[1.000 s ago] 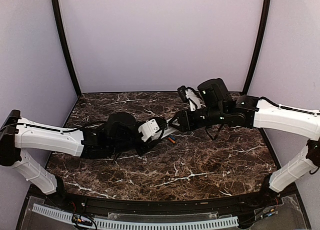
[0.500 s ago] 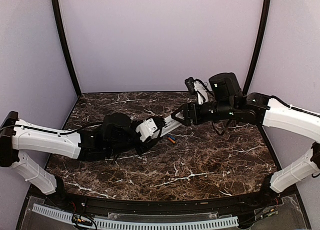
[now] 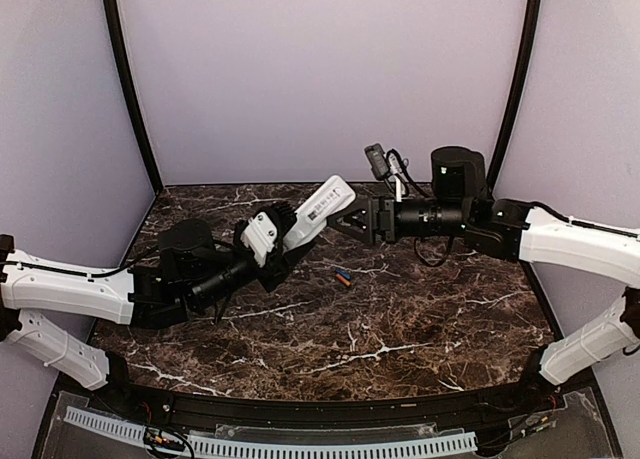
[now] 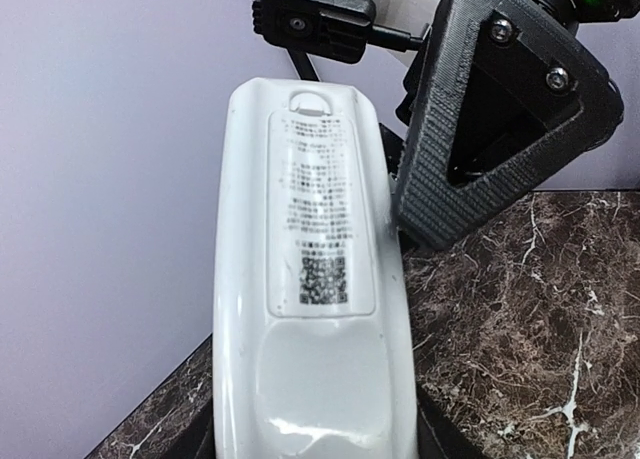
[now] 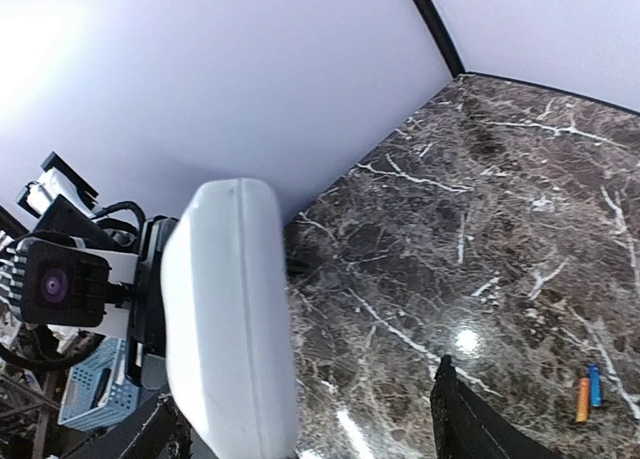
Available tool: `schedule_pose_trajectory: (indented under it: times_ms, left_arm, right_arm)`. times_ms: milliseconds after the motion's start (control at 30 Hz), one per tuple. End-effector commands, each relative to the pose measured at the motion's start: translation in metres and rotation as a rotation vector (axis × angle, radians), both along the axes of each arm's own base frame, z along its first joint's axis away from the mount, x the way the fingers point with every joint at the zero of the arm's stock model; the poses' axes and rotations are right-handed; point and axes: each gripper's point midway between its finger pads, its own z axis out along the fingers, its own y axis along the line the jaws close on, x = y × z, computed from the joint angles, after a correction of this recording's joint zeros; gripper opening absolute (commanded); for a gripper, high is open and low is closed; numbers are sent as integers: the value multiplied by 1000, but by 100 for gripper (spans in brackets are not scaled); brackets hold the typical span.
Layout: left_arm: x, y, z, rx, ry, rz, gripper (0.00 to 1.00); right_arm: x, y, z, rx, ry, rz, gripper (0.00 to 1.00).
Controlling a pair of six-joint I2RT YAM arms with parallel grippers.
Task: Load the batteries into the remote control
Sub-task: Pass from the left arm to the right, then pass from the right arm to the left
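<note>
Enclosed lab test booth; plain lilac walls (image 3: 320, 69); dark marbled tabletop (image 3: 420, 324)

remote (image 4: 310, 319), back side: one pale sticker (image 4: 322, 214) along its upper half, carrying several lines of small grey print, all too fine to read. one square scan code (image 4: 323, 281) at the sticker's lower end. no word or number legible.

Table (image 3: 400, 324): dark brown marble-patterned top with white veins, glossy.
Batteries (image 3: 343, 277): lie flat on the bare top near its middle, slightly toward 12 o'clock.
Pair: orange battery (image 5: 582, 400) and blue battery (image 5: 594, 383), parallel, just beside each other.
</note>
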Motion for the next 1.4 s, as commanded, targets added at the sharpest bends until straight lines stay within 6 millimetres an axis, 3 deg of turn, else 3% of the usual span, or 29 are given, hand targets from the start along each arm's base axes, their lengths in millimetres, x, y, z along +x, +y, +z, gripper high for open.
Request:
schedule_pose_trajectory:
  times_ms: [0,67,200,600,667,700,733,767,800,833,867,967,1033,1200,1367]
  left_arm:
    - [-2,3,14,-39,-36,6,0]
    - [-2,3,14,-37,-38,7,0]
    - [-3,3,12,-26,-41,7,0]
    - [-15,-9,8,-27,19,-83,0]
    - [-23,-17,3,-9,75,-146,13]
    - [-27,-21,0,17,105,-172,38]
    - [-37,-26,-10,47,160,-236,50]
    - [-51,-33,-5,41,188,-323,68]
    - [-58,-34,-13,79,229,-361,76]
    - [-70,-38,-6,71,254,-437,87]
    - [-75,-37,-10,91,287,-462,91]
    - [-90,-36,4,66,374,-578,92]
    - [-87,-31,9,47,427,-604,90]
    - [-87,-29,14,51,475,-635,69]
    - [-88,-33,18,58,505,-649,55]
  right_arm:
    - [-15,26,36,130,-87,128,76]
    - [-15,30,39,146,-94,142,71]
    - [-12,36,42,160,-108,140,47]
    - [-17,37,39,112,-143,177,6]
    - [-21,33,37,82,-166,197,0]
    - [-24,30,36,60,-173,208,0]
    - [-27,27,37,41,-187,225,0]
    - [-31,24,34,14,-189,251,0]
    - [-35,21,33,-11,-192,280,0]
    - [-41,19,32,-34,-208,320,0]
    - [-47,17,34,-52,-212,357,0]
    - [-65,11,41,-75,-223,456,0]
    - [-72,9,41,-90,-228,492,0]
    - [-84,9,48,-102,-266,561,0]
    - [-83,12,42,-168,-302,557,0]
